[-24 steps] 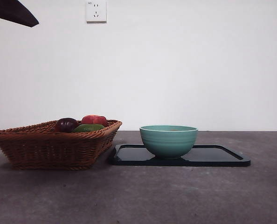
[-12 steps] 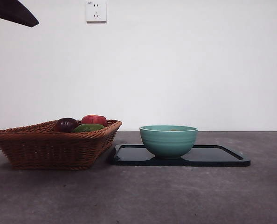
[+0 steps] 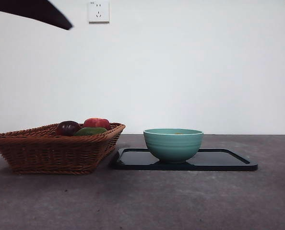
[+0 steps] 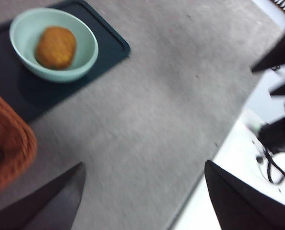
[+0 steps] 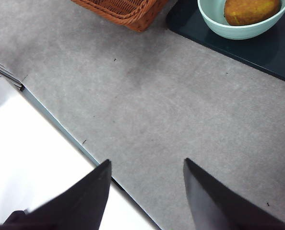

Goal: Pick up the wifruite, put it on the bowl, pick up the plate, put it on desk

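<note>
**Fruit is in the bowl; the plate lift is the risky part**

On the left of the desk (image 3: 147,201) stands the wicker basket (image 3: 51,151), with a dark purple fruit (image 3: 67,128), a green one (image 3: 90,131) and a red one (image 3: 97,123) showing over its rim. Just beside it lies the flat black plate (image 3: 224,162), and the bowl (image 3: 173,143) stands on the left part of this plate. The wifruite (image 4: 55,47) lies inside the bowl, so the first half of the task looks finished.

The left gripper (image 4: 142,191) hangs high above the desk with its fingers spread wide and nothing between them. The right gripper (image 5: 147,191) is also high, near the desk edge, fingers apart and empty.

What remains, I think, is the plate, and here several things can go wrong. The plate is thin and lies flat, so the fingers may slide over its rim and fail to catch it. If one edge is lifted, the plate tilts, and the bowl can slip along the smooth surface or tip, and the wifruite can roll out. The left edge of the plate is very close to the basket, so fingers coming down there may hit the wicker and push it. The right side of the plate is bare and seems the safer place to take it.
</note>
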Robot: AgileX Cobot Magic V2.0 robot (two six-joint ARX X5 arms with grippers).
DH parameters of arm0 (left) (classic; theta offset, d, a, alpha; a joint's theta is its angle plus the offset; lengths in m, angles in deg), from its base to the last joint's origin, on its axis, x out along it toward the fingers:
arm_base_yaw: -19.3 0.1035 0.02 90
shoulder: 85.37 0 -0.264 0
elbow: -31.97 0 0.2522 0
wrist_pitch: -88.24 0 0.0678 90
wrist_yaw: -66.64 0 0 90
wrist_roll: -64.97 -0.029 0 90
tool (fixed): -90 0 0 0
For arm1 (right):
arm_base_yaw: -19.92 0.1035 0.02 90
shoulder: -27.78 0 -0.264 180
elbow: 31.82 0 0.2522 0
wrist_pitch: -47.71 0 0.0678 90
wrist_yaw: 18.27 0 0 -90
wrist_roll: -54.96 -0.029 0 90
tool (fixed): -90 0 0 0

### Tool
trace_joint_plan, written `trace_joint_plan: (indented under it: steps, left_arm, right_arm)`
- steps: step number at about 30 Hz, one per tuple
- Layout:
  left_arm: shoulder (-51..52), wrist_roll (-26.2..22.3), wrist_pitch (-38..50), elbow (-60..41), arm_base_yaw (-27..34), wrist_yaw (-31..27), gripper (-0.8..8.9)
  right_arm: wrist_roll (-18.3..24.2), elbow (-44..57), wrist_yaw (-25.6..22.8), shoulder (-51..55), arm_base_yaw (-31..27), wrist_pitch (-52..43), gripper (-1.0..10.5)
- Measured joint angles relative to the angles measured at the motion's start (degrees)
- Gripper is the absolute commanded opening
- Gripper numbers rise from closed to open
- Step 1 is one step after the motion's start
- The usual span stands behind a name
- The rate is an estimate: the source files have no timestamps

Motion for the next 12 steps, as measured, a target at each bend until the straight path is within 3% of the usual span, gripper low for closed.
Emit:
trace_joint_plan:
  steps: [5, 12]
  left_arm:
    - [-13.2, -3.3, 0.2, 13.0, 0.0, -1.7, 3.98]
    - [-35.8, -8.0, 0.5, 32.6, 0.0, -5.6, 3.98]
  right_arm:
    - [0.0, 0.0, 0.1, 0.0, 0.0, -0.4, 2.4]
    - [0.0, 0.0, 4.4, 1.5, 0.0, 0.8, 2.4]
